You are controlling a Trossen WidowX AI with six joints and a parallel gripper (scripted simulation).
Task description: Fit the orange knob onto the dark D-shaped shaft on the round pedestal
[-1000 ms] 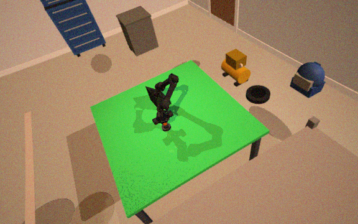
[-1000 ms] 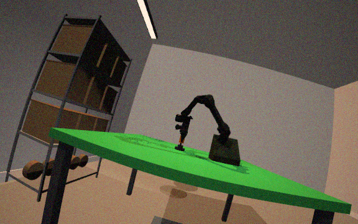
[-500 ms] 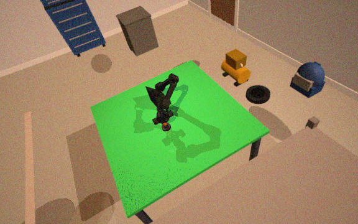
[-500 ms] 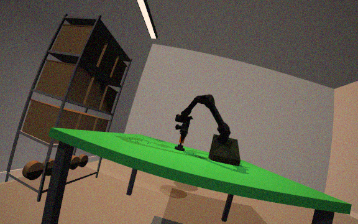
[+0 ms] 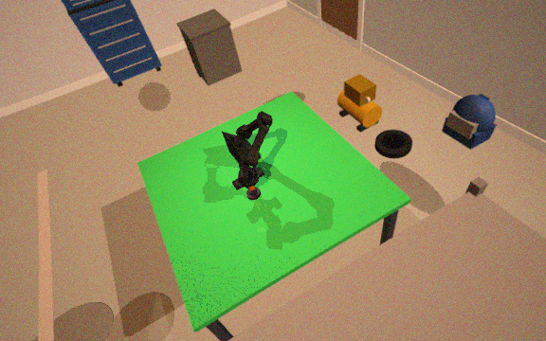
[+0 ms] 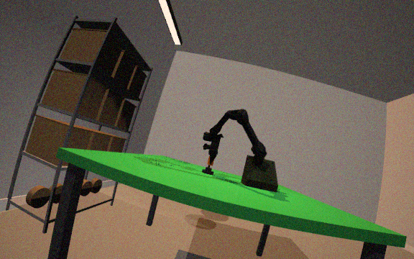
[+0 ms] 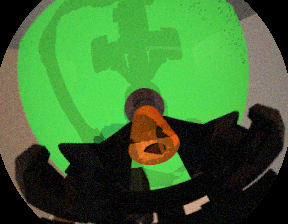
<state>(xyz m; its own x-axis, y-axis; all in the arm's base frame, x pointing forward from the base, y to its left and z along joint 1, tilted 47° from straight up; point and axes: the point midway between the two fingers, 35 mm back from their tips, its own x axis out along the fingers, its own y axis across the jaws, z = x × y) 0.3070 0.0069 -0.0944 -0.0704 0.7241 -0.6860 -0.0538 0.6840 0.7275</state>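
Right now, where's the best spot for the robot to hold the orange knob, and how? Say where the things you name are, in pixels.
By its sides: the gripper (image 5: 250,186) (image 6: 210,158) (image 7: 147,121) should probably come from above, one finger each side. The orange knob (image 7: 145,127) sits upright over the round pedestal (image 5: 253,193) (image 6: 208,171) (image 7: 140,96), so that leaves its underside free to meet the shaft.
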